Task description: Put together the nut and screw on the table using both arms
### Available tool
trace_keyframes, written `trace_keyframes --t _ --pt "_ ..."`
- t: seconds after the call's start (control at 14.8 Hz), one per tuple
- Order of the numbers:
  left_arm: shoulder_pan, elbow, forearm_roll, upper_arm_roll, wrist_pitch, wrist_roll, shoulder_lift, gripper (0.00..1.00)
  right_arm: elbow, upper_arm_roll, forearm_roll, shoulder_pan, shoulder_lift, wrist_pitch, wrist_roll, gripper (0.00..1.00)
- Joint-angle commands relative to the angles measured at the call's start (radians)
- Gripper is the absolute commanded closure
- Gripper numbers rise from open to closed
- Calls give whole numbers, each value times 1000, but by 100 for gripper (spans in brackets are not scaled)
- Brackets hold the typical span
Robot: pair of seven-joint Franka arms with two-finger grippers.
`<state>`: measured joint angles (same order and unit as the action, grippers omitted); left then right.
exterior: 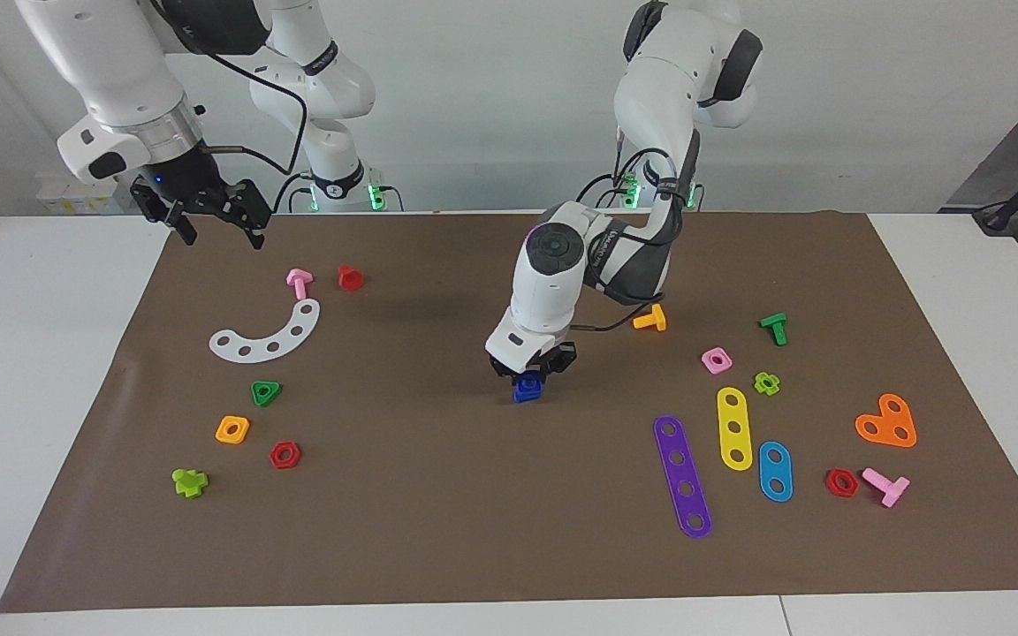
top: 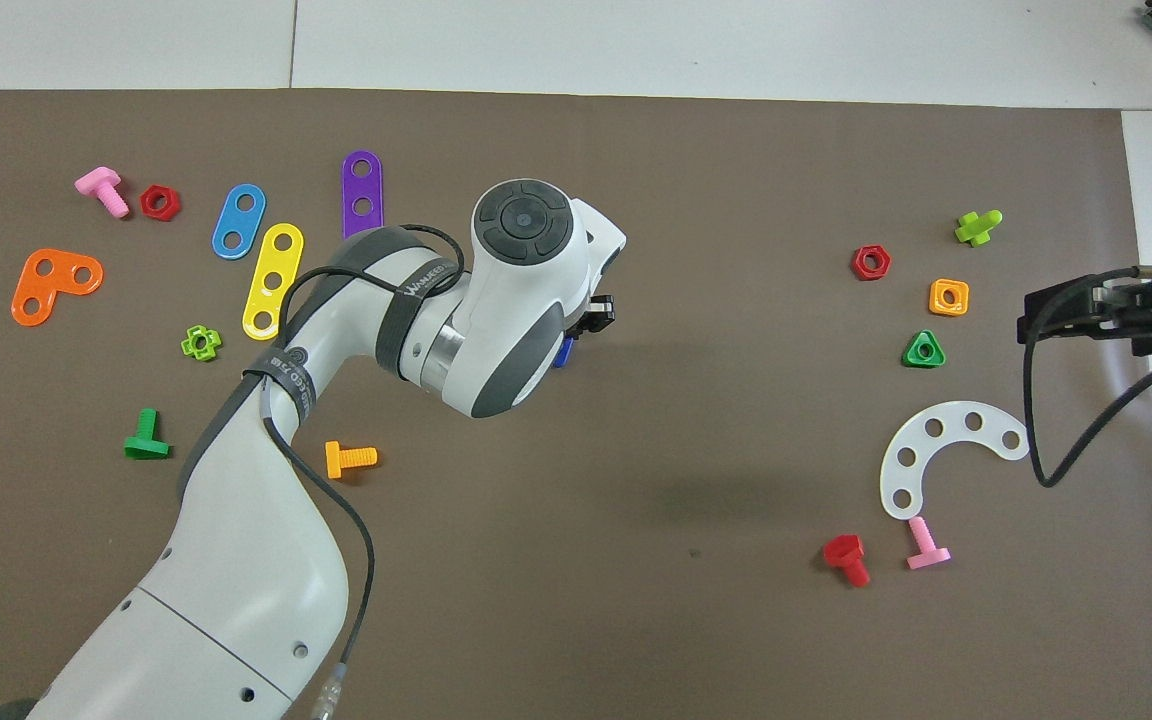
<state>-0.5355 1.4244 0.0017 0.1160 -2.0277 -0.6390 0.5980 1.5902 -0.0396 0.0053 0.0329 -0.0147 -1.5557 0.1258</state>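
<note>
A small dark blue lump (exterior: 527, 389) stands on the brown mat (exterior: 438, 495) of the table, near its middle. It looks like the nut and the screw together; I cannot tell them apart. My left gripper (exterior: 530, 372) points down right on top of it and hides its upper part. In the overhead view only a blue sliver (top: 563, 352) shows beside the left arm's wrist (top: 521, 300). My right gripper (exterior: 219, 231) is open and empty in the air over the mat's edge at the right arm's end; it also shows in the overhead view (top: 1076, 312).
Toward the right arm's end lie a white arc plate (exterior: 269, 334), pink screw (exterior: 299, 283), red screw (exterior: 349, 277), green triangular nut (exterior: 266, 392) and orange square nut (exterior: 232, 429). Toward the left arm's end lie an orange screw (exterior: 650, 319), pink square nut (exterior: 717, 359) and purple strip (exterior: 682, 475).
</note>
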Motion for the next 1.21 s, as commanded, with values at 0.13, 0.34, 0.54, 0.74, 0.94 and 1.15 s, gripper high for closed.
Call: trace_keyframes --t 0.13,0.34,0.54,0.74,0.94,1.15 --pt "-15 -9 -19 -12 24 -7 2 76 11 -5 19 9 -8 -4 0 0" --pt "-17 14 -14 -13 1 -7 3 76 11 -5 19 9 -8 -4 0 0" --pt "-14 34 -12 -16 -26 -7 0 77 11 -5 19 9 -8 -4 0 0" --pt "-9 13 -20 -16 19 -7 -3 76 13 -5 19 9 -8 -4 0 0" --pt "-4 -28 -34 -16 69 -7 6 76 11 -5 19 9 -8 -4 0 0" --pt "-3 -33 -40 -18 84 -7 6 76 11 -5 19 9 -8 -4 0 0"
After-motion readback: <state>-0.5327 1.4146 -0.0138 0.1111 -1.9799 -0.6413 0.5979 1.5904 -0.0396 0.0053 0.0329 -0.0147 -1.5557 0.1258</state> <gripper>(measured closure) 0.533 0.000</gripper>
